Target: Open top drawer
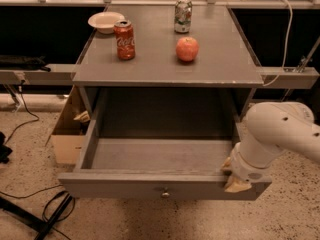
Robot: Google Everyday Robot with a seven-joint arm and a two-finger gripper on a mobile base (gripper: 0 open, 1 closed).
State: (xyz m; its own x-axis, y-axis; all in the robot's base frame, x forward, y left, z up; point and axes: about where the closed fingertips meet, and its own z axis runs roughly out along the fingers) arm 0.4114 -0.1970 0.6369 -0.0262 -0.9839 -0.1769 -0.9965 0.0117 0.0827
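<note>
The top drawer (150, 186) of the grey cabinet is pulled far out toward the camera. Its bare grey inside (160, 155) shows, empty. Its flat front carries one small round metal knob (164, 194) at centre. My white arm (280, 136) comes in from the right. My gripper (234, 176) sits at the right end of the drawer front, over its top edge, its pale fingertips against the wood.
On the cabinet top (220, 64) stand a red cola can (124, 39), a red apple (187, 49), a green-and-white can (183, 15) and a white bowl (105, 21). A cardboard box (67, 134) sits left of the cabinet. Black cables (45, 214) lie on the floor at lower left.
</note>
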